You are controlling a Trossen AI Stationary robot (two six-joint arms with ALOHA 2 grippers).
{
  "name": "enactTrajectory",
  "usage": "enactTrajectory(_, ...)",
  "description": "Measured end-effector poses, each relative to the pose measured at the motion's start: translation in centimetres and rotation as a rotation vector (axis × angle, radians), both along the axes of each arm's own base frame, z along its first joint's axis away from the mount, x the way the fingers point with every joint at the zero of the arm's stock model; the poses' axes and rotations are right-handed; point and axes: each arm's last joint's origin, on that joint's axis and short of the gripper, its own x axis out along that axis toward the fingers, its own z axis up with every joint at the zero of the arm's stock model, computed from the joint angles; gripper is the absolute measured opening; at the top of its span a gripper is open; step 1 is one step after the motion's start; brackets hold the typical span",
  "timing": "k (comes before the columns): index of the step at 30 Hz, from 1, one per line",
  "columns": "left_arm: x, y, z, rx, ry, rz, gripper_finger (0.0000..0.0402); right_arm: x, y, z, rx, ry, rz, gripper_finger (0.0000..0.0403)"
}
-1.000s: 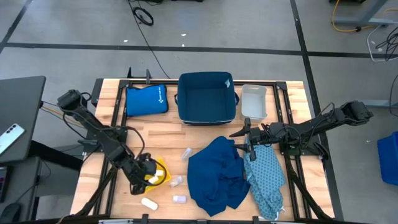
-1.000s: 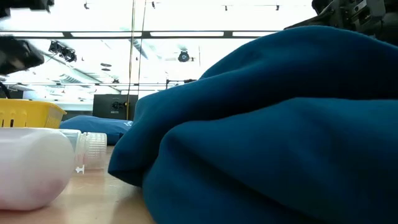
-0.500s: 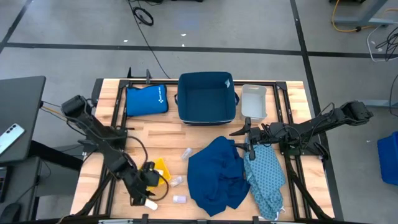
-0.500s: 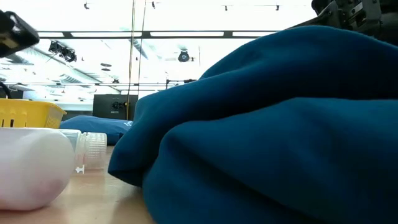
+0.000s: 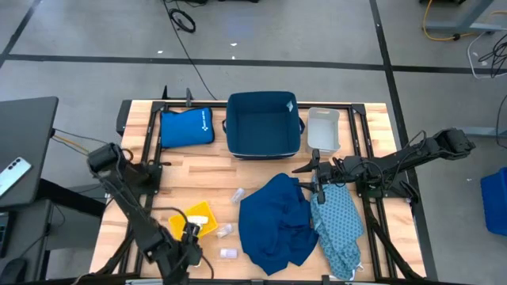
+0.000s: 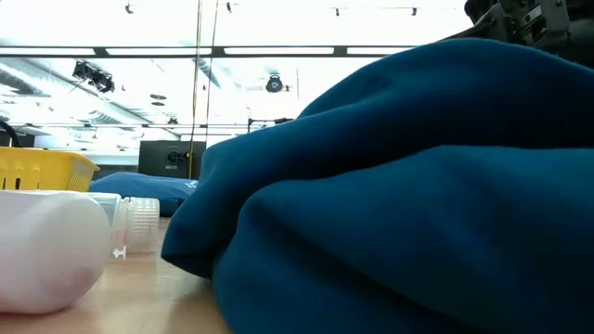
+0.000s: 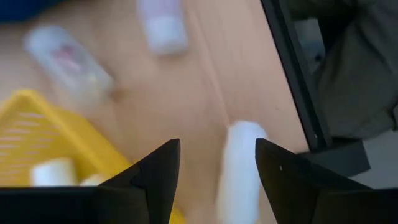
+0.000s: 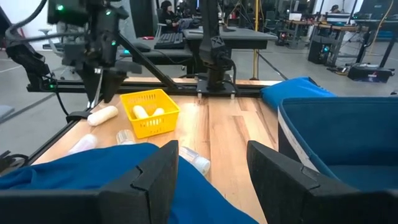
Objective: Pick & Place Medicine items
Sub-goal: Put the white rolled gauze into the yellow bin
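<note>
Though unheld: pack under left gripper (spread).

Blurred oblong pack runs off the edge.

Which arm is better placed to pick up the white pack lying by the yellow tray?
The left. Its open pincer hangs right over the oblong pack next to the yellow tray. The right pincer waits across the table by the blue cloth.
</note>
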Motion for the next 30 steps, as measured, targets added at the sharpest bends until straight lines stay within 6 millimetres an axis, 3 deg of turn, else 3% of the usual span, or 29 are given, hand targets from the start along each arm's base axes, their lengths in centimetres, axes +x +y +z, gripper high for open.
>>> enactTrajectory(5,0.0,-1.2,-1.7,0.009,0.062,-0.013,0.0213,0.0,0.0,-0.1,-0.002,0.009,0.001,0.0199)
enactTrajectory(21,-0.1,-1.8,-5.1,0.051,0.162,0.031,0.0205,0.0,0.0,-0.1,-0.002,0.007,0.003,0.0199)
enactTrajectory(25,-0.1,-1.8,-5.4,0.05,0.166,0.054,0.0174,0.0,0.0,-0.1,-0.002,0.01,0.003,0.0199)
enactTrajectory(30,0.0,-1.9,-5.4,0.054,0.136,0.065,0.0094,0.0,0.0,-0.1,-0.003,0.013,0.003,0.0199)
